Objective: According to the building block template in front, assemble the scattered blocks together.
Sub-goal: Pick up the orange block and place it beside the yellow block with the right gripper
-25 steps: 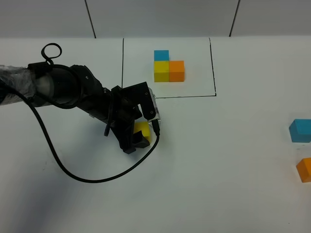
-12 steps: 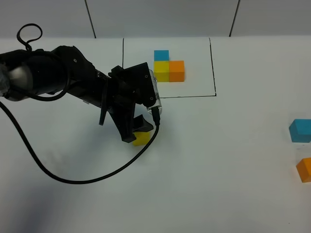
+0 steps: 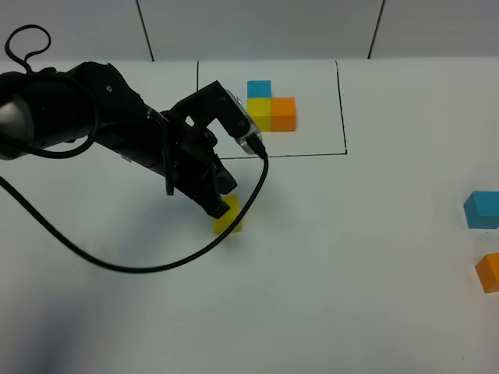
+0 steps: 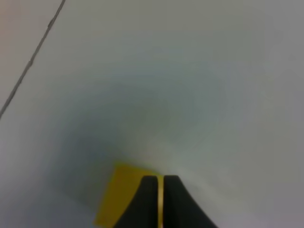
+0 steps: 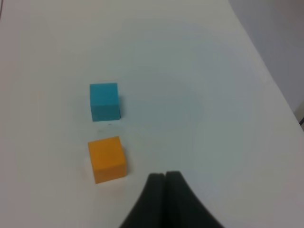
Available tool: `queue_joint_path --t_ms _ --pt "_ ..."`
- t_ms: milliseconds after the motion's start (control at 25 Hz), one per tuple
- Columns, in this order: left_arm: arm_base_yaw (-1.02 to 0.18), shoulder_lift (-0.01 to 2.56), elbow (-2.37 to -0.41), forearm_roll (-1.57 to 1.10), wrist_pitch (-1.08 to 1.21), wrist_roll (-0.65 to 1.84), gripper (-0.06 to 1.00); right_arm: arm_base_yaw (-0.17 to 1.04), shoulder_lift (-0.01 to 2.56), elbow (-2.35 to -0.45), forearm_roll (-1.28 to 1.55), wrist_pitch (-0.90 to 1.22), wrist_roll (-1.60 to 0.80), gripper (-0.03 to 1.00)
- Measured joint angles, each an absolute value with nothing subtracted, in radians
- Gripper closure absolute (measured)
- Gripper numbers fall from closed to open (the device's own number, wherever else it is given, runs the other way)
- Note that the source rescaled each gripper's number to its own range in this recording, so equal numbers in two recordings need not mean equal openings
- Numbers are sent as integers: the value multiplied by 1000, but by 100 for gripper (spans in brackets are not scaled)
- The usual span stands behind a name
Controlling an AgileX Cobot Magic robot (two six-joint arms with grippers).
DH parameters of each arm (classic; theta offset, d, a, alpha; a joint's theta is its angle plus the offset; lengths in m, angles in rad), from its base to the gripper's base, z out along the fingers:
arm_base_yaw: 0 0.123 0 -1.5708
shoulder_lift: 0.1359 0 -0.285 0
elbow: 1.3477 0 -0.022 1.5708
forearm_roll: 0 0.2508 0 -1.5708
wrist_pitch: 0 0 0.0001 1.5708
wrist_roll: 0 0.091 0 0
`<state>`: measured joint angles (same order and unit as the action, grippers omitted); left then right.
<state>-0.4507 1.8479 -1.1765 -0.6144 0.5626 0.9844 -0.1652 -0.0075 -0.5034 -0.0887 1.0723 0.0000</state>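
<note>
White tabletop [image 3: 351,265], grey panelled wall [image 3: 265,27], yellow block [image 3: 228,224]

Yellow cube [image 3: 230,223]: smooth, matt. Table [image 3: 351,296]: white, matt. Left gripper [image 3: 221,206]: black, possibly plastic; wrist view blurred.

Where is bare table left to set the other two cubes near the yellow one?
Widest free patch: bare table between the loose yellow cube and the blue cube and orange cube at the right edge. The near strip is free too, past the cable. Crowded: the left pincer hangs at that cube, template just behind.
</note>
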Motion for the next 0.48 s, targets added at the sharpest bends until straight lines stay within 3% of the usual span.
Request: queue_joint_path --t_ms 280,480 --pt "-452 1847 -1177 -510 552 219 94 -165 -8 -503 -89 1072 0 97" --pt "-470 1847 -1175 -400 504 63 94 -165 -8 -503 -89 1072 0 97"
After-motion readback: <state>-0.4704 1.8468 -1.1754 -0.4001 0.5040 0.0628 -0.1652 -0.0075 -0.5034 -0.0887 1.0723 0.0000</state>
